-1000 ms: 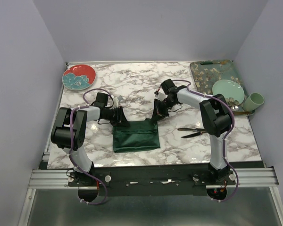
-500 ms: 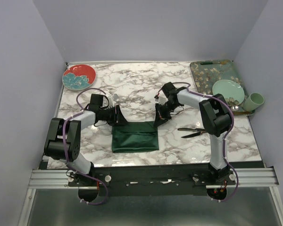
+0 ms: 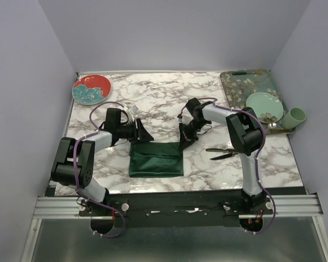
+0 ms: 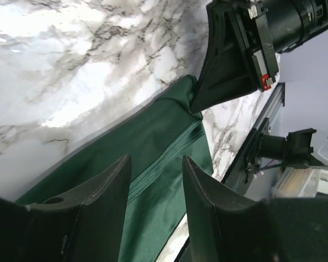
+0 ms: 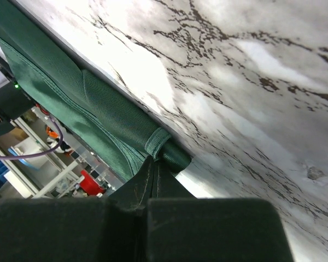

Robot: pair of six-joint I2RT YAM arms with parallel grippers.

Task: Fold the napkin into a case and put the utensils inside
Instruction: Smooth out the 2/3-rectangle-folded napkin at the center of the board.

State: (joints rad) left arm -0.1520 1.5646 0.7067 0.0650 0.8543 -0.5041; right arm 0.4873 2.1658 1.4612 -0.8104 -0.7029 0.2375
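Top view: folded dark green napkin (image 3: 156, 159), utensils (image 3: 223, 153) waiting right of it; left gripper (image 3: 140, 132) at its far-left corner, right gripper (image 3: 184, 136) at its far-right. Left wrist: jaws apart, empty, above the napkin's edge. Right wrist: jaws shut, pinching the napkin's corner, probably anchoring the fold.

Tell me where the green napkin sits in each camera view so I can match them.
Top external: napkin just below the picture's centre.
Left wrist: a band from bottom left up to centre.
Right wrist: along the left side, ending at centre.
Shared landmark: the corner pinched by the right gripper.
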